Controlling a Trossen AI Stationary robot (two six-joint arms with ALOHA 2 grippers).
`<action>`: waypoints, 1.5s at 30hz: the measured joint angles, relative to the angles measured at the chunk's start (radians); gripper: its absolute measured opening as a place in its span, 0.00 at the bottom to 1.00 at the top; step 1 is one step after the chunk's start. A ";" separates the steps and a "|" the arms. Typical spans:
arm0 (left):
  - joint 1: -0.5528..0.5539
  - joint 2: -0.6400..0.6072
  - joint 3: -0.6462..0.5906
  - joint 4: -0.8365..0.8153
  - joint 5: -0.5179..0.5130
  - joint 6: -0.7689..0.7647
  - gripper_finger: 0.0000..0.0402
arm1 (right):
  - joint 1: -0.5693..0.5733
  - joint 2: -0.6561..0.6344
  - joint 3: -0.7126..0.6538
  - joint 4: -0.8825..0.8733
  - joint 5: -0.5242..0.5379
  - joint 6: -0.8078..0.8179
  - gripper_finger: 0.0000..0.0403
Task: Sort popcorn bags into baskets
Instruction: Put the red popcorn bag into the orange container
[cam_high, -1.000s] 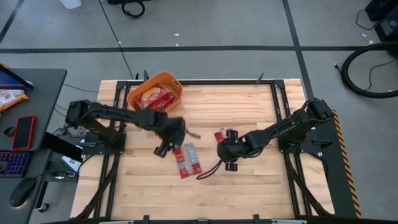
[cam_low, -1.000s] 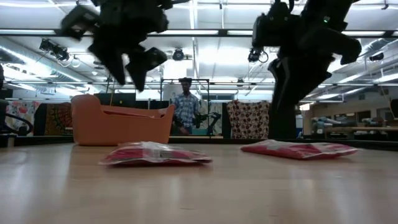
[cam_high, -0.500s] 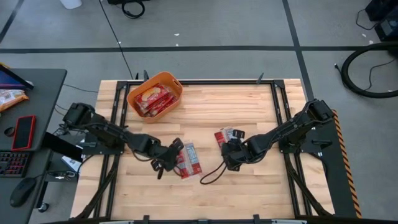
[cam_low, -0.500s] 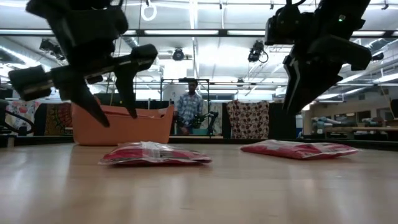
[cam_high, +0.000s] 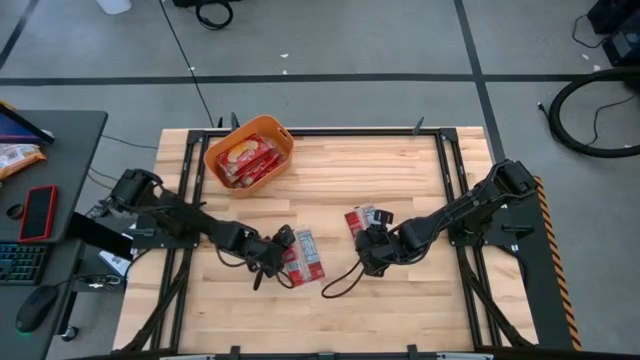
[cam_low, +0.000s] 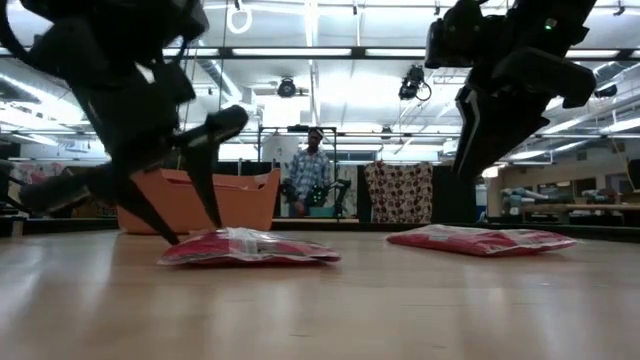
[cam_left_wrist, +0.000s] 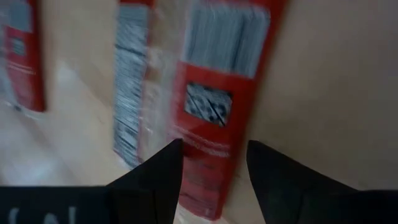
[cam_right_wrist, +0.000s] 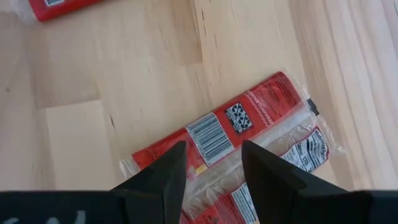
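Observation:
Two popcorn bags lie flat on the table: one (cam_high: 302, 257) (cam_low: 250, 248) (cam_left_wrist: 211, 93) near the middle, one (cam_high: 360, 217) (cam_low: 480, 240) (cam_right_wrist: 230, 134) to its right. My left gripper (cam_high: 277, 250) (cam_low: 195, 230) (cam_left_wrist: 211, 158) is open and low, its fingers straddling the left end of the first bag. My right gripper (cam_high: 372, 245) (cam_right_wrist: 214, 165) is open and hovers above the second bag. The orange basket (cam_high: 222, 143) (cam_low: 190, 200) stands at the far left and holds several bags. My left gripper comes down at the middle bag's left end (cam_low: 180, 252), slanting from the table's left, with a fingertip (cam_low: 216, 222) just over the bag. Whether it touches the bag I cannot tell.
A black cable (cam_high: 338, 278) loops on the wood near the right gripper. A side desk (cam_high: 70, 140) left of the table carries a plain red slab (cam_high: 38, 212) and a keyboard. A person (cam_low: 312, 175) stands far behind the table. Bare wood lies toward the near edge.
My left gripper has turned and come down, still open, to the left end of the middle bag. Both bags on the table have stayed where they were.

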 joint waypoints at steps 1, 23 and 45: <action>0.002 0.013 -0.001 0.000 -0.005 0.009 0.46 | 0.000 0.000 0.000 0.003 0.000 0.000 0.40; 0.305 -0.143 0.194 -0.425 0.456 -0.392 0.03 | 0.012 0.000 0.000 0.016 -0.008 0.006 0.40; 1.325 -0.279 0.471 -0.891 0.946 -0.523 0.02 | 0.020 0.000 0.000 0.060 0.010 -0.005 0.40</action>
